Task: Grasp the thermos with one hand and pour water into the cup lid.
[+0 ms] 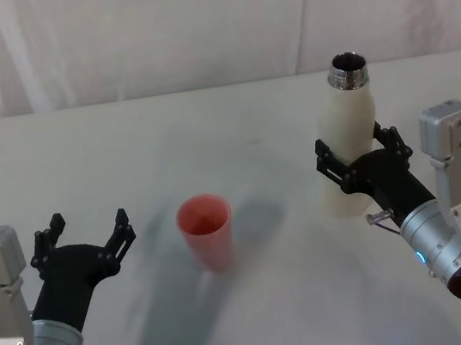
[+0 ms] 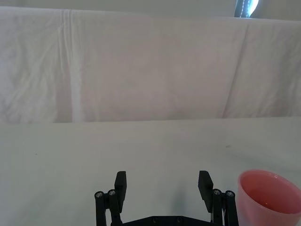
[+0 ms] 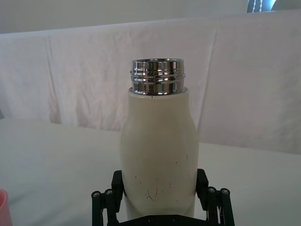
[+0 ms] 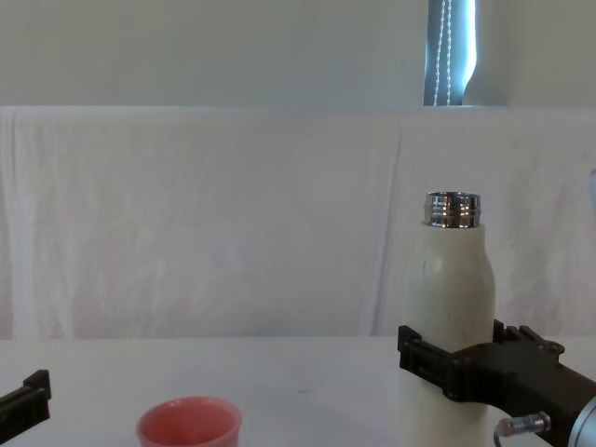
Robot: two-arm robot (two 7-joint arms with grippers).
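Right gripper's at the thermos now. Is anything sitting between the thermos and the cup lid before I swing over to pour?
Nothing visible. The table between the thermos and the cup lid is bare. The right gripper straddles the thermos body; the left gripper hangs open on the cup lid's far side, outside that path.

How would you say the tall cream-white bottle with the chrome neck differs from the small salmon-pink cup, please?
The tall cream-white bottle with the shiny threaded chrome neck stands far higher than the small salmon-pink cup. The bottle narrows to its neck; the cup widens to a smooth rim. The right gripper straddles the bottle's body, while the cup stands free, beside the open left gripper. Both stand upright and uncapped on the white table.
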